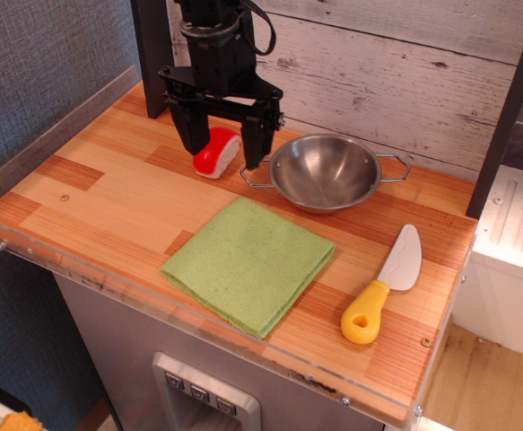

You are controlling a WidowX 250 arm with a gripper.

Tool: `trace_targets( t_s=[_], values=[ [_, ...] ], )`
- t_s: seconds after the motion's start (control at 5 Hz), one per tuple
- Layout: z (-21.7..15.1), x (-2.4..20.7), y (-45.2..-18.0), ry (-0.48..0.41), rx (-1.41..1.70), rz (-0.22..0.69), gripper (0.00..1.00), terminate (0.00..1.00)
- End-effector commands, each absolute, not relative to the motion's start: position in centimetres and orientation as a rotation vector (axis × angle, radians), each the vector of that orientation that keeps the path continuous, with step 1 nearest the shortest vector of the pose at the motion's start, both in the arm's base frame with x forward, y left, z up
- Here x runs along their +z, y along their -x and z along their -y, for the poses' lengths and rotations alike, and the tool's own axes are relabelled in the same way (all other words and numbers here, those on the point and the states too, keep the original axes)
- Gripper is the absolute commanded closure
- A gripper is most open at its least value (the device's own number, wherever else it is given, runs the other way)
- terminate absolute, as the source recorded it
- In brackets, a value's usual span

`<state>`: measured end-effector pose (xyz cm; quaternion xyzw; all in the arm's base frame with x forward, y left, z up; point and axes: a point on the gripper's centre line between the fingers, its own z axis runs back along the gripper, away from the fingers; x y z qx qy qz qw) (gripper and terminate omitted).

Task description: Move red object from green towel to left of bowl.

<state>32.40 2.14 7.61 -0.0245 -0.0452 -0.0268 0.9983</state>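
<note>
The red object, a small block with a glossy red top and a white base, lies on the wooden counter just left of the bowl. The bowl is shiny steel with two wire loop handles. My gripper is open wide, one black finger on each side of the red object in this view. I cannot tell whether the fingers touch it. The green towel lies flat at the front middle of the counter with nothing on it.
A toy knife with a yellow handle and white blade lies at the front right. A plank wall stands behind the counter. A clear rim runs along the left and front edges. A dark post stands at the right.
</note>
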Motion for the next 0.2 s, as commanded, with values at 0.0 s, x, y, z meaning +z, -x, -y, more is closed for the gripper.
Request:
trace_targets(
  t_s=[0.0],
  values=[
    [-2.26, 10.10, -32.40, 0.039, -0.077, 0.110, 0.00, 1.00]
  ],
)
